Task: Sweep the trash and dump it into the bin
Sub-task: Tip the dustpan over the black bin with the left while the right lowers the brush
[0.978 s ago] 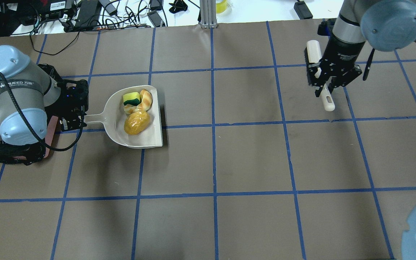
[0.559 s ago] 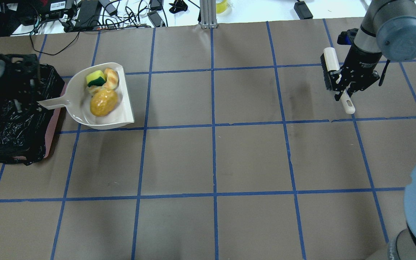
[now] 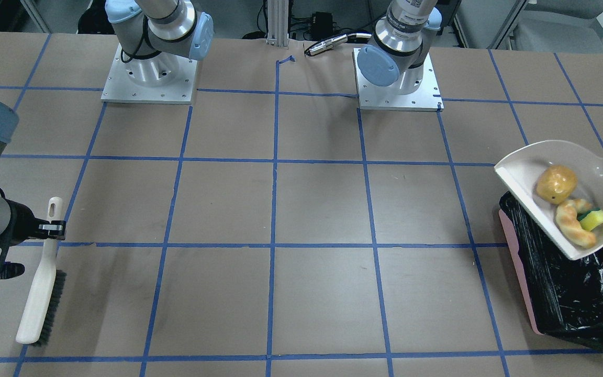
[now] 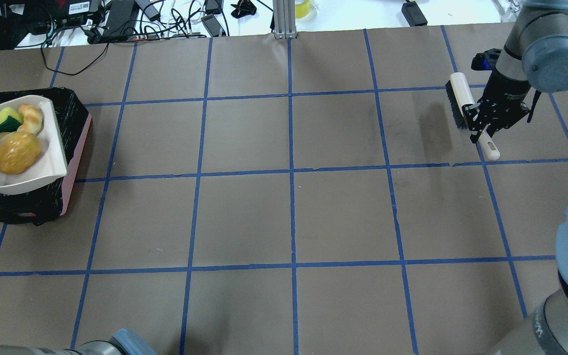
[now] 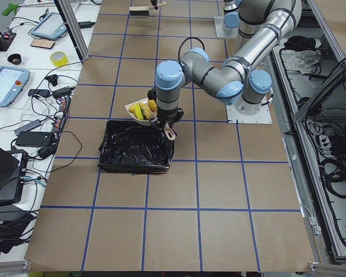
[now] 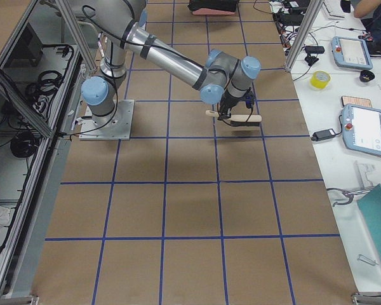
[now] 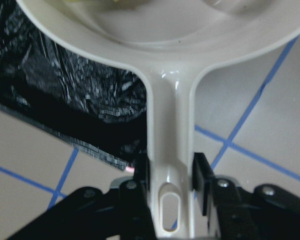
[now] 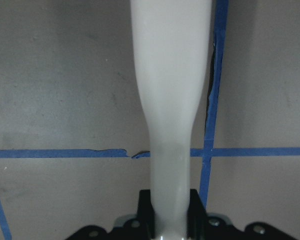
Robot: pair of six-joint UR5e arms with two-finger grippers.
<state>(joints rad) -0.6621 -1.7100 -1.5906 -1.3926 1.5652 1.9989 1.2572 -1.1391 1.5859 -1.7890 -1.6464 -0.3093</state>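
Note:
The beige dustpan [image 4: 52, 148] hangs tilted over the bin [image 4: 74, 111], a pink container lined with a black bag. In the pan lie the trash items: the yellow-orange potato-like piece [image 4: 17, 152], the tan bread ring [image 4: 31, 118] and the yellow-green sponge [image 4: 4, 121]. My left gripper [image 7: 171, 172] is shut on the dustpan handle [image 7: 170, 125]. My right gripper [image 4: 483, 129] is shut on the handle of a white brush [image 4: 461, 96] far to the right, just above the table. The front view shows the pan [image 3: 521, 173] over the bin [image 3: 568, 309].
Cables and devices [image 4: 116, 15] lie on the white bench past the far table edge, next to an aluminium post [image 4: 284, 19]. The two arm bases [image 3: 149, 73] [image 3: 398, 78] stand at the robot side. Blue tape lines grid the brown table [image 4: 289, 212].
My left arm has carried the loaded dustpan leftward from the table to above the bin. My right gripper has moved further right with the brush.

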